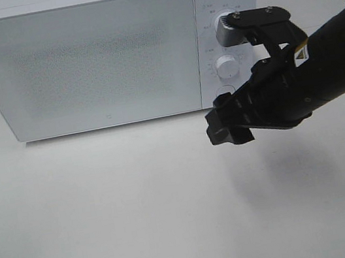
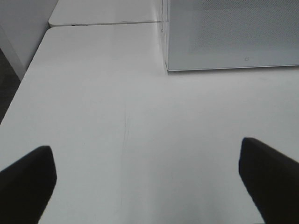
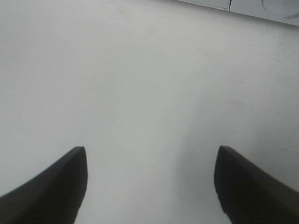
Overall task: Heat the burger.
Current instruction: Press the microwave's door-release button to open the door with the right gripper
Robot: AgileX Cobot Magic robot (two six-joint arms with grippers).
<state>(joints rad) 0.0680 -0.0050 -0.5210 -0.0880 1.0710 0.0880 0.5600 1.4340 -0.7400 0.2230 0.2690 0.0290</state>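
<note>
Your white desk (image 1: 108,219) carries a white microwave (image 1: 82,64) at its far side. The microwave's door (image 1: 88,60) is shut and its speckled window is too cloudy to see through. The burger appears in no view, and you cannot tell from these views whether it sits behind that door.

Your right arm (image 1: 339,55) reaches in from the right, low over the desk in front of the control panel. Its right fingers (image 3: 51,191) stand well apart, holding nothing, with only bare desk between them.

Your left fingers (image 2: 25,182) are spread to their widest and likewise hold nothing. They hang over bare desk, short of the microwave's front corner.

On the panel, the upper knob (image 1: 225,30) and lower knob (image 1: 226,65) sit just beyond the right arm's black hardware.
</note>
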